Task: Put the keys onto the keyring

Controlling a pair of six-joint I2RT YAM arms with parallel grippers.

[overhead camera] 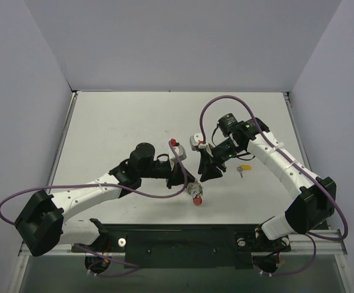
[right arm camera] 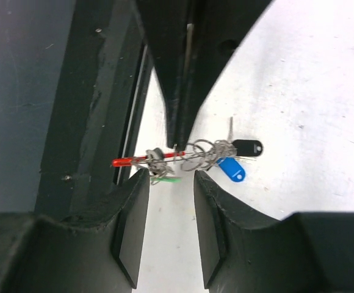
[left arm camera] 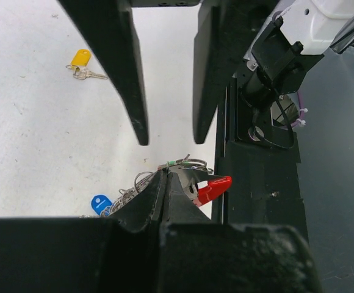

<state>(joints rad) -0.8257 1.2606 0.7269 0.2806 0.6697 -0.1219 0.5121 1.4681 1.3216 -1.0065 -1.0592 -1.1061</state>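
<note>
My left gripper [left arm camera: 165,176] is shut on the keyring [left arm camera: 216,188], a thin loop with a red part and silvery wire, held well above the table. On the ring hang a blue key [right arm camera: 232,169], a black key [right arm camera: 248,147] and a green-capped key [right arm camera: 165,179]. A yellow key [overhead camera: 245,167] lies alone on the table, to the right of both grippers. My right gripper [right arm camera: 169,183] faces the left one, open, its fingertips just short of the ring with nothing between them. From above, the ring [overhead camera: 196,198] dangles below the left gripper [overhead camera: 189,183], close to the right gripper [overhead camera: 209,173].
The black mounting rail [overhead camera: 183,238] runs along the near edge, a short way from the hanging ring. Purple cables [overhead camera: 223,101] loop over both arms. The white table [overhead camera: 122,122] is closed in by grey walls at the left, right and back.
</note>
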